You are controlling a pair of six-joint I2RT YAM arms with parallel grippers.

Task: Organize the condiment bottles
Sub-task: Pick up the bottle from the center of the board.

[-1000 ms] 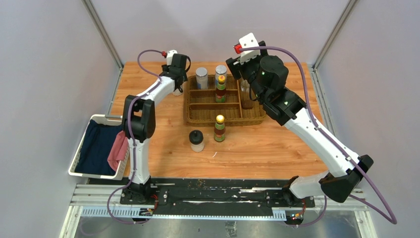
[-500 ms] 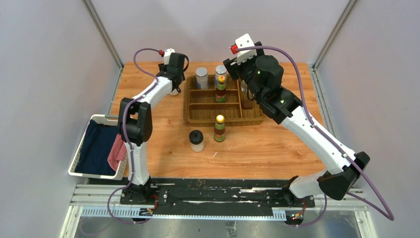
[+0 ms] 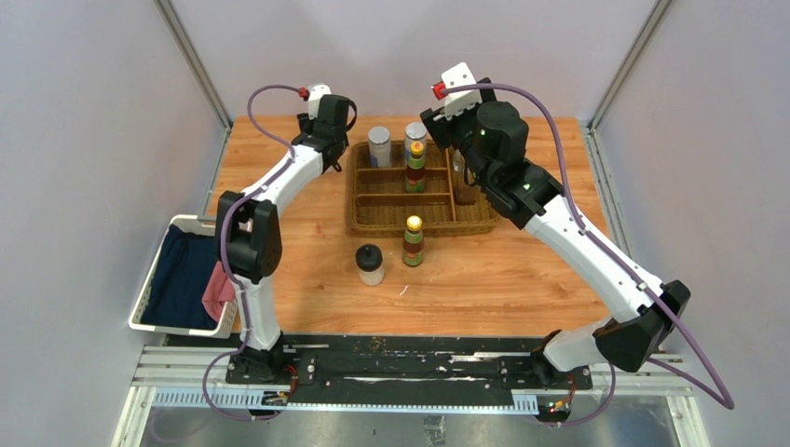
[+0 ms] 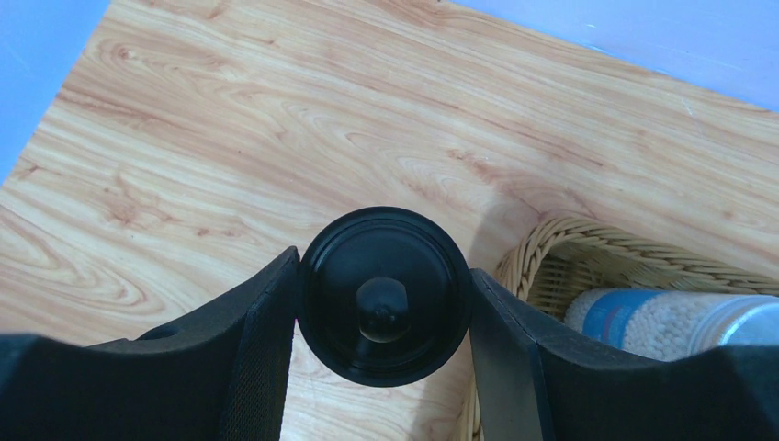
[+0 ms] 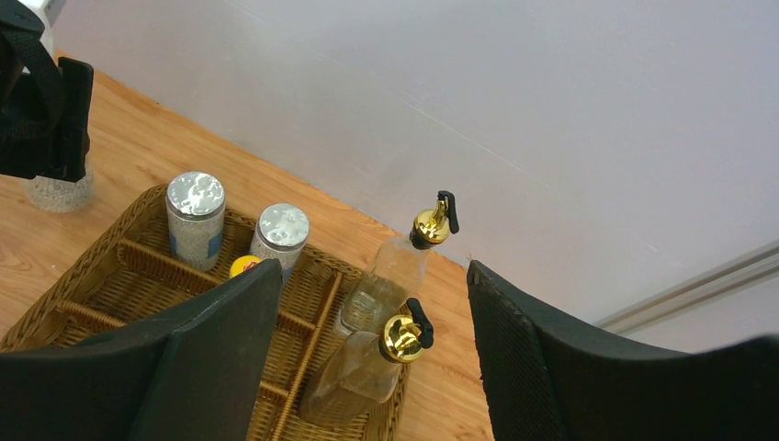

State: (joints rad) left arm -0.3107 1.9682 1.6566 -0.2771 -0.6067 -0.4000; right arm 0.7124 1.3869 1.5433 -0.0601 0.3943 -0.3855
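My left gripper (image 4: 383, 265) is shut on a black-lidded jar (image 4: 384, 294), one finger on each side of the lid, just left of the wicker tray (image 4: 588, 253). From above, that gripper (image 3: 326, 152) hides the jar. My right gripper (image 5: 375, 266) is open and hangs above two gold-spouted cruets (image 5: 367, 367) (image 5: 404, 253) in the tray's right compartment (image 3: 463, 186). Two silver-lidded shakers (image 3: 379, 144) (image 3: 415, 133) and a sauce bottle (image 3: 415, 168) stand in the tray (image 3: 373, 223). A second sauce bottle (image 3: 413, 240) and a black-lidded jar (image 3: 370, 264) stand on the table in front of it.
A white basket (image 3: 154, 303) with dark blue and pink cloth hangs off the table's left edge. Grey walls and metal posts close in the far side and both sides. Bare wood (image 3: 522, 270) lies in front of the tray.
My left gripper has risen a little, still holding the jar, and its elbow has swung left. My right gripper has shifted slightly left above the cruets.
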